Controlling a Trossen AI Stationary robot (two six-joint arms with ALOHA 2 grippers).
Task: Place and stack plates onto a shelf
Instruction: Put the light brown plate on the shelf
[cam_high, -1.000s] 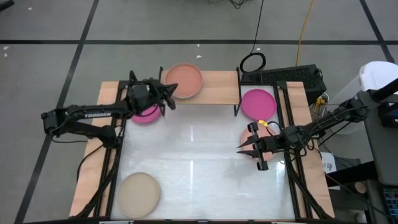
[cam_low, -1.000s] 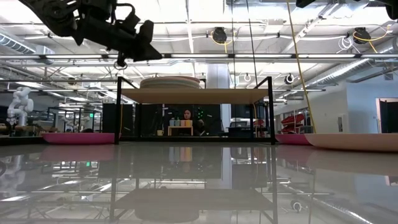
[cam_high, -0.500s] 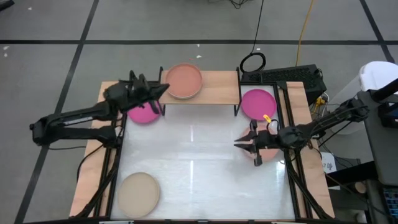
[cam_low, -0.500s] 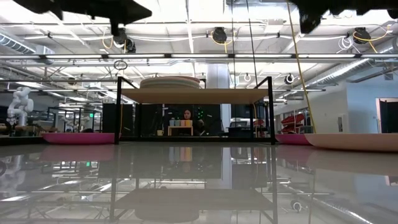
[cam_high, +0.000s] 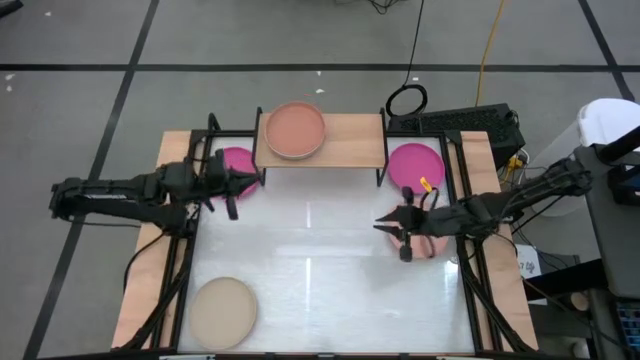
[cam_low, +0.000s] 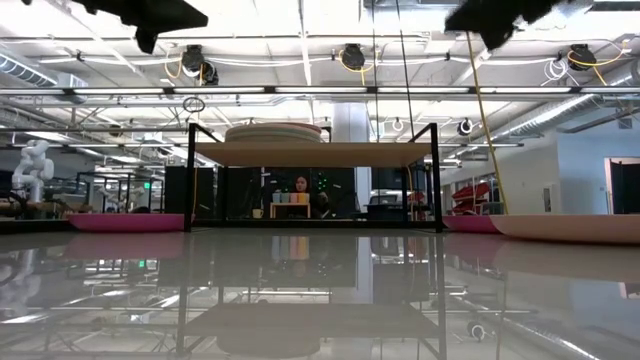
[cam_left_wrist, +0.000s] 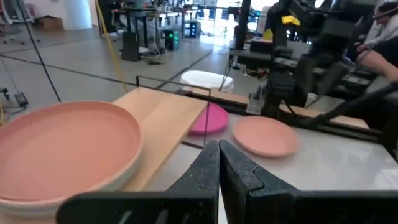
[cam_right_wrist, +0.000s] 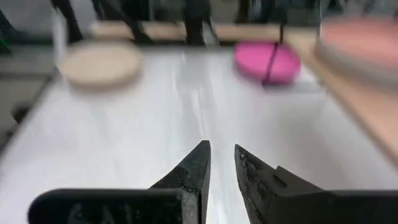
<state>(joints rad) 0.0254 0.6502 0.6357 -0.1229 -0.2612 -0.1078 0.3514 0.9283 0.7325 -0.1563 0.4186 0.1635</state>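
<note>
A peach plate (cam_high: 294, 129) tops the stack on the shelf (cam_high: 350, 145) at the far bench edge. Left pincer (cam_high: 228, 187) is together by a magenta plate (cam_high: 238, 160); right pincer (cam_high: 400, 237) is narrowly apart. The low view shows the stack's pale lower plates (cam_low: 274, 133).

The table (cam_high: 320, 250) is seen from straight overhead, and level from its surface toward the shelf (cam_low: 315, 153). Each wrist view is taken close behind its own fingers, looking across the table; the shelf is shared by all views.
</note>
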